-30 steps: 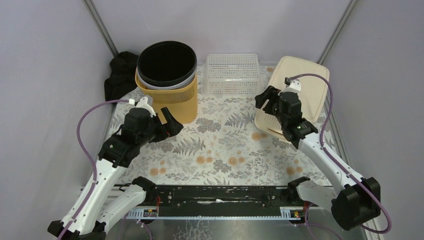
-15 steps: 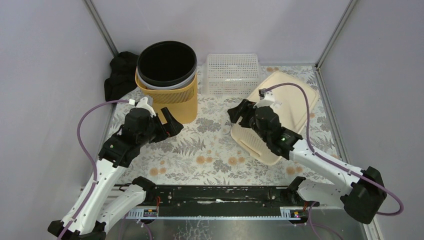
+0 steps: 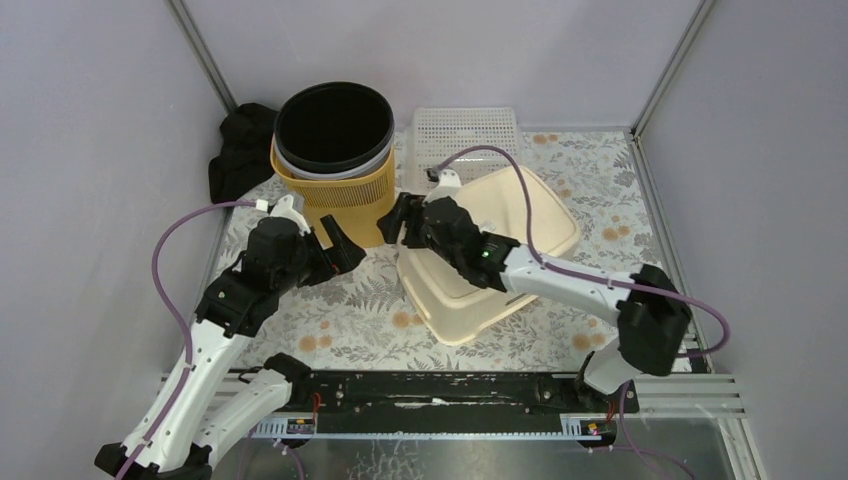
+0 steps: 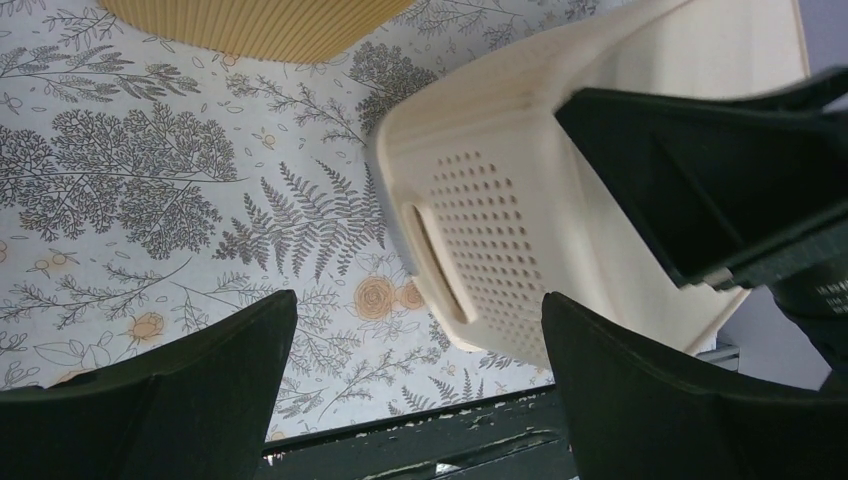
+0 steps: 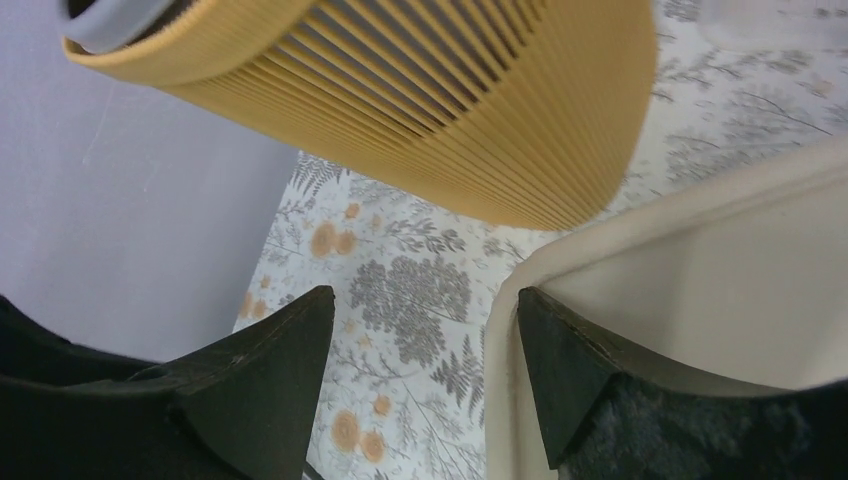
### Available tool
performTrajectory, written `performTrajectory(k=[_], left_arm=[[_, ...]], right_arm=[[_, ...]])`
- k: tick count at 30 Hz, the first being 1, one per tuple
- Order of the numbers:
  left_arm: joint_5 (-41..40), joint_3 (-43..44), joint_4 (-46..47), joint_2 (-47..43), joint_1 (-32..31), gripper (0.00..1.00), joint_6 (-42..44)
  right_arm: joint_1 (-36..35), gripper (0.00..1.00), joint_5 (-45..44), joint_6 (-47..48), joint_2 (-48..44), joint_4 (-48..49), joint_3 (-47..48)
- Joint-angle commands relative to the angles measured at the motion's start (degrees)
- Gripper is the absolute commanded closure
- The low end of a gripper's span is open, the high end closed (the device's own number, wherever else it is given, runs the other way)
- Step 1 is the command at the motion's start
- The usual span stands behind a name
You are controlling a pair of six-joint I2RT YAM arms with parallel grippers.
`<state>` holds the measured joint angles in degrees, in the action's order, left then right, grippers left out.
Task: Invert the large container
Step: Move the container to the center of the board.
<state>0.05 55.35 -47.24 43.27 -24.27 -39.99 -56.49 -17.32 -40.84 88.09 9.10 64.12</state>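
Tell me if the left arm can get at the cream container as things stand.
Probably yes: the open left tool faces the cream container across bare table, nothing between. The right tool straddling its rim might crowd it.

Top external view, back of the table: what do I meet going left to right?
black cloth → yellow ribbed bin → white mesh basket

Robot test cell, lab sort. Plain lilac wall panels and metal corner posts box in a floral-clothed table (props household: white mesh basket). Black mounting rail along near edge.
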Motion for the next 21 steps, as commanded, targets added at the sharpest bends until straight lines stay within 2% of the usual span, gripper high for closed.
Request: performTrajectory(k=[1,5,9,14,21], left_arm=[[-1.5,1.4,0.1,-1.1,0.3,0.00,-0.4],[-1.8,1.7,-0.6,-1.3,0.3,0.00,-0.9],[-2.2,2.3,-1.2,-1.3,0.3,0.00,-1.2],[-2.9,2.6,-2.0,-1.6,0.3,0.00,-1.5],[-2.6,1.7,0.1,0.4,0.3,0.00,-1.6]], right_arm=[[-1.2,0.23,4.0,2.7,11.3,-14.0,3.7],[-0.9,0.21,2.3,6.8,17.0,-15.3,12.3],[0.6,0.20,4.9,9.4,19.9,-17.1,19.4],[3.2,0.17,11.8,12.4,14.2,-15.4,19.6],[6.9,0.12,15.9,17.2,1.8,-22.1,17.6]])
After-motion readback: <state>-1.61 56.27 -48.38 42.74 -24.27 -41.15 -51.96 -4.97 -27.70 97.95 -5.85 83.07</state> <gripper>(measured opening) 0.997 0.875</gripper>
